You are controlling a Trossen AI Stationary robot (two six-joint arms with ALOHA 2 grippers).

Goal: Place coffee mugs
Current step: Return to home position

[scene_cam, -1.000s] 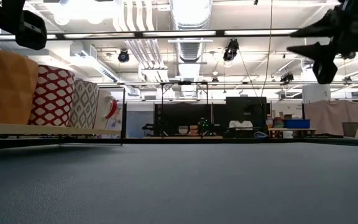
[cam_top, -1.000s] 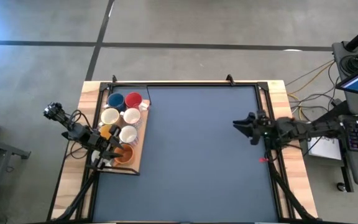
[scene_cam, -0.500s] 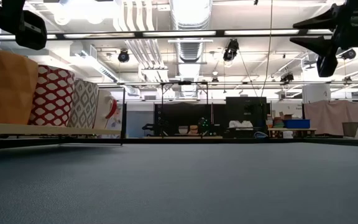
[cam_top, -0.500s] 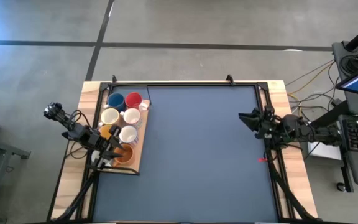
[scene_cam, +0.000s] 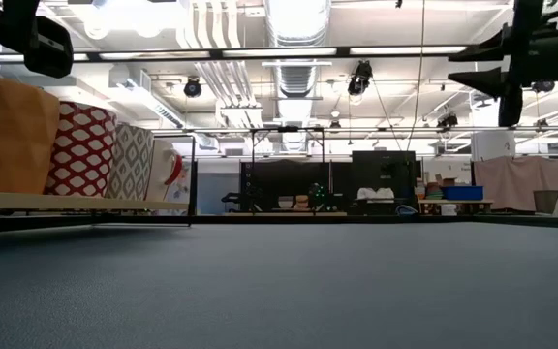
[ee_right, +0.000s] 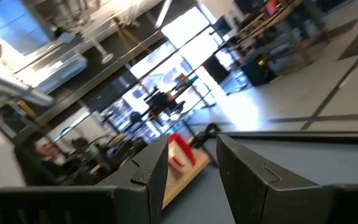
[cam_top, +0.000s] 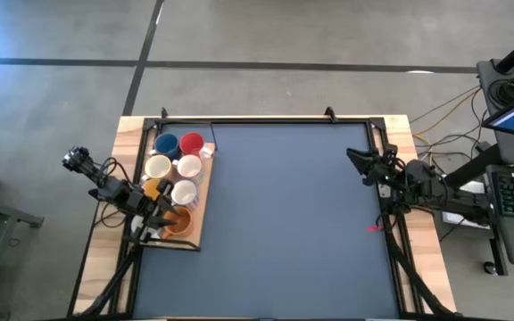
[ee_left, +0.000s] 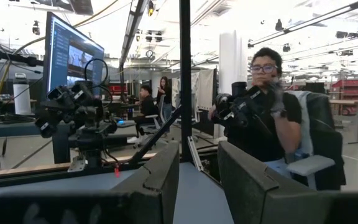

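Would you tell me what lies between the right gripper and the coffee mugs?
Only bare table mat, as the high view shows, separates the right gripper from the coffee mugs.

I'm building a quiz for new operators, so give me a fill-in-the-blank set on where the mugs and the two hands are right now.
1. On the flat wooden shelf board, the round blue ceramic mug shares the end row with the ___ mug.
2. The shelf lies at the ___ edge of the dark-topped table.
3. The dark two-finger hand over the shelf belongs to the ___ arm.
4. The right hand, open at the table's right edge, holds ___.
Missing words: red; left; left; nothing.
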